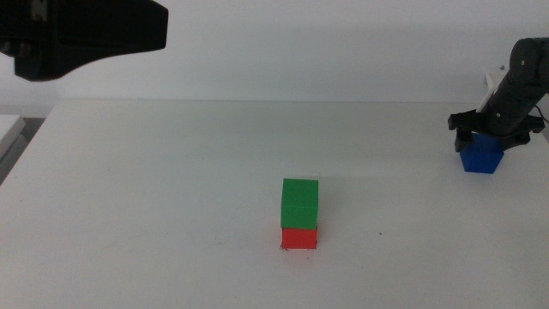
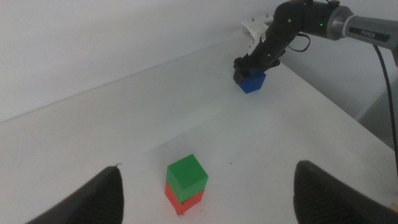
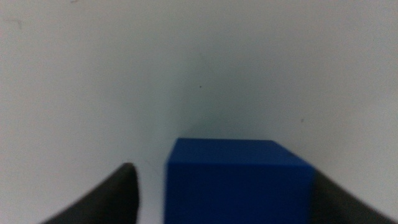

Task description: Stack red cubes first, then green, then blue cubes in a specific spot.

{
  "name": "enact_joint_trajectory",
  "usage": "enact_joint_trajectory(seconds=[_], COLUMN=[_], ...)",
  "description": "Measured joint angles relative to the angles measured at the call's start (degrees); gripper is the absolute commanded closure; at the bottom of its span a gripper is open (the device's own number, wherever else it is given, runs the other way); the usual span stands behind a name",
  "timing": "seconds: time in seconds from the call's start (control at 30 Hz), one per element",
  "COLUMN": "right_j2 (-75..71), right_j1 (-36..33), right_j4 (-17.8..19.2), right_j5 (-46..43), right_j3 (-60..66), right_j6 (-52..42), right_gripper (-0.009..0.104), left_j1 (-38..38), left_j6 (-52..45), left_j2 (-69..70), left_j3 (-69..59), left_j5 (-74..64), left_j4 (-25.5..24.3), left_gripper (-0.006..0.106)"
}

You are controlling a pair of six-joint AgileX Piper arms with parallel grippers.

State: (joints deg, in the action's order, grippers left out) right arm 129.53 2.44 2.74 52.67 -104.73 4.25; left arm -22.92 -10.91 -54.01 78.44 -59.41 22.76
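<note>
Middle view shows the green cube [image 1: 299,202] already sitting squarely on the red cube [image 1: 298,238] near the table's centre, so the step in hand appears to be fetching the blue cube [image 1: 480,155], which rests on the white table [image 1: 154,197] far off toward the right edge, well apart from the stack. The right gripper [image 1: 486,130] is down over that cube, its dark jaws straddling the top; in the right wrist view the blue cube [image 3: 239,180] fills the space between the jaws, one jaw standing a little off its face and the other at its far edge, so the jaws read as apart and not yet clamped. To do this well, the gripper would likely need to settle a bit lower and centre on the cube before closing, so both jaws meet opposite faces flat and the cube does not twist; a square grasp matters, since the cube must later land flush on the green one without nudging the stack. The right arm reaches in from the right, bent at the elbow with the wrist pitched downward. The left gripper [image 2: 205,186] hangs high above the table with its jaws wide apart, looking down on the stack and waiting.
</note>
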Motion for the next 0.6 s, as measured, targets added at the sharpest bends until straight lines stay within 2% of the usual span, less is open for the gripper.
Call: enact_joint_trajectory(seconds=[0.1,0.17,0.33,0.43,0.5,0.53,0.6], right_j2=[0.0,0.0,-5.5,-14.8,-21.4,-25.5,-27.5], right_j1=[0.0,0.0,-2.0,-8.0,-14.1,-21.4,-29.7], right_j4=[0.0,0.1,0.5,1.7,4.8,8.5,13.2], right_j5=[0.0,0.7,3.3,3.1,3.9,6.1,9.6], right_j3=[-0.1,-0.1,1.5,7.5,11.8,14.4,14.8], right_j6=[0.2,0.2,2.2,6.4,12.7,20.5,29.0], right_gripper=[0.074,0.083,0.083,0.083,0.083,0.083,0.083], left_j1=[0.0,0.0,0.0,0.0,0.0,0.0,0.0], left_j6=[0.0,0.0,0.0,0.0,0.0,0.0,0.0], left_j2=[0.0,0.0,0.0,0.0,0.0,0.0,0.0], left_j3=[0.0,0.0,0.0,0.0,0.0,0.0,0.0], left_j5=[0.1,0.1,0.3,0.3,0.3,0.3,0.3], left_j4=[0.0,0.0,0.0,0.0,0.0,0.0,0.0], left_gripper=[0.007,0.007,0.007,0.007,0.007,0.007,0.007])
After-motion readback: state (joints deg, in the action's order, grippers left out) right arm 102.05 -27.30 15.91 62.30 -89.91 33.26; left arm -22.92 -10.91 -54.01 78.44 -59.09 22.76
